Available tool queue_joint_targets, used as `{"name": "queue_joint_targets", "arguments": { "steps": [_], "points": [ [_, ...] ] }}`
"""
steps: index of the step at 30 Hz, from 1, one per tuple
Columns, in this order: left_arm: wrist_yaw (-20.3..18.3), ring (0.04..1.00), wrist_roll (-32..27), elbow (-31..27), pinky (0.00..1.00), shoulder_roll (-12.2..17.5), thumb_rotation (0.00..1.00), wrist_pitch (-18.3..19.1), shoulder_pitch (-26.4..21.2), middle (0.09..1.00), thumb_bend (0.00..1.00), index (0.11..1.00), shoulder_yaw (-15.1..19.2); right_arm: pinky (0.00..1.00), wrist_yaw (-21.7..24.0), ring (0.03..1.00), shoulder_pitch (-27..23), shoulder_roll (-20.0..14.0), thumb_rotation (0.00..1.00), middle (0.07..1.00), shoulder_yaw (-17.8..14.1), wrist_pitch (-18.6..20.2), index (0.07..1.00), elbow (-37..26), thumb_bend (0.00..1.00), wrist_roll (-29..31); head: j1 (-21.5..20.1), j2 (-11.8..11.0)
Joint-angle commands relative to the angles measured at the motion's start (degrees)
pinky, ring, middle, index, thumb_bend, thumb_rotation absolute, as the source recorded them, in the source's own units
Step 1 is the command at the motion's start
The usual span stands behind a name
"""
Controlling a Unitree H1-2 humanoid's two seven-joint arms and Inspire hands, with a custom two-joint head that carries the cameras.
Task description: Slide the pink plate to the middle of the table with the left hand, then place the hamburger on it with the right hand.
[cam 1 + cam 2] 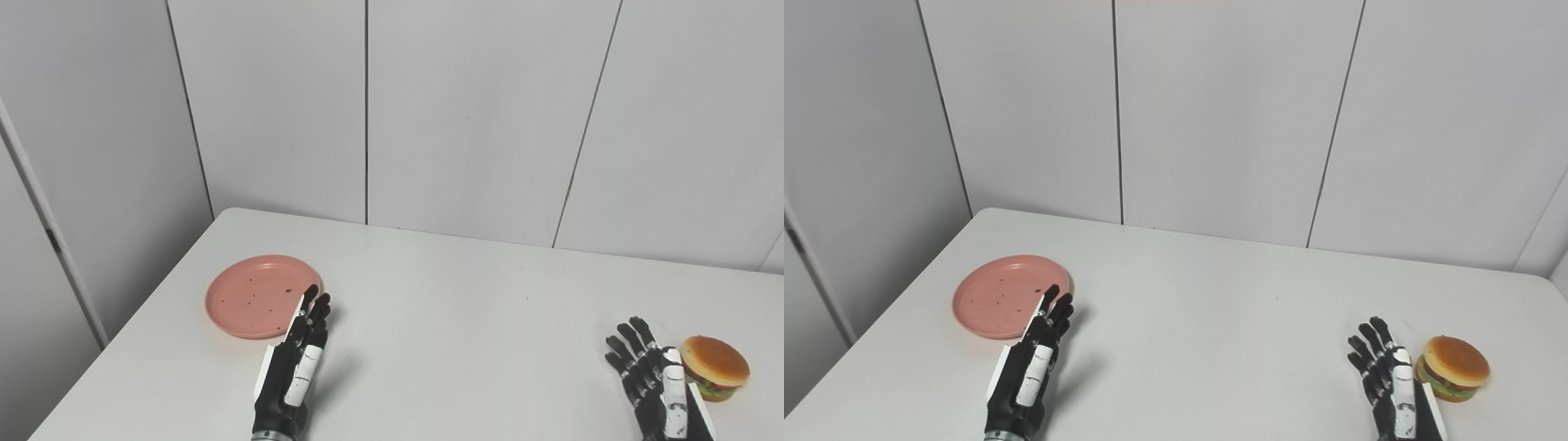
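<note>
A pink plate (254, 296) with a few dark crumbs lies flat on the left part of the white table (441, 306). My left hand (297, 364) is open, fingers straight and together, held edge-on just right of the plate, its fingertips over the plate's right rim. A toy hamburger (714, 367) sits at the table's right front. My right hand (649, 376) is open with fingers spread, just left of the hamburger and apart from it. Both hands are empty.
White wall panels (429, 110) stand right behind the table's far edge. The table's left edge runs close beside the plate.
</note>
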Motion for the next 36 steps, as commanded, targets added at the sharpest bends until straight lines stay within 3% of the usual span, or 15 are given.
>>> {"name": "queue_joint_targets", "arguments": {
  "steps": [1,6,14,18,25,31,36],
  "points": [
    [-0.4,0.968,-0.2,-0.9,1.00,-1.4,0.82,-0.5,-1.4,0.949,0.86,0.936,-1.4,0.92,1.4,0.914,2.4,0.8,0.99,0.936,0.1,-2.8,0.942,4.2,0.81,0.7,-0.4,0.2],
    [0.6,0.948,1.8,-3.2,0.97,1.7,0.82,-2.5,-5.0,0.930,0.85,0.927,0.3,0.91,1.1,0.902,2.5,1.2,0.97,0.926,0.2,-3.1,0.932,4.3,0.81,0.5,-1.0,0.3],
    [1.5,0.926,1.0,-4.6,0.94,7.8,0.85,-0.1,-13.3,0.930,0.89,0.938,5.6,0.86,1.3,0.853,2.7,1.9,0.96,0.876,0.4,-2.3,0.900,3.8,0.82,1.4,-1.7,0.4],
    [1.7,0.937,-0.1,-2.7,0.95,10.5,0.84,0.0,-17.0,0.922,0.93,0.925,7.7,0.83,0.9,0.828,2.7,2.1,0.95,0.840,0.5,-2.5,0.877,3.9,0.83,1.1,-1.8,0.5],
    [3.0,0.893,3.1,-0.1,0.88,15.4,0.87,0.7,-19.8,0.890,0.93,0.907,10.5,0.81,1.0,0.815,2.8,2.2,0.95,0.826,0.8,-2.3,0.869,3.8,0.84,1.0,-2.1,0.6],
    [1.9,0.915,2.1,5.6,0.85,20.3,0.85,-0.4,-22.8,0.885,0.94,0.902,11.8,0.81,0.8,0.814,2.9,2.2,0.96,0.822,1.0,-2.1,0.874,3.5,0.84,0.5,-2.1,0.7],
    [1.4,0.931,-0.8,11.8,0.84,23.6,0.86,2.5,-25.9,0.896,1.00,0.900,13.6,0.81,0.9,0.812,2.9,2.1,0.96,0.820,1.0,-2.0,0.873,3.5,0.84,0.6,-2.1,0.9]
  ]
}}
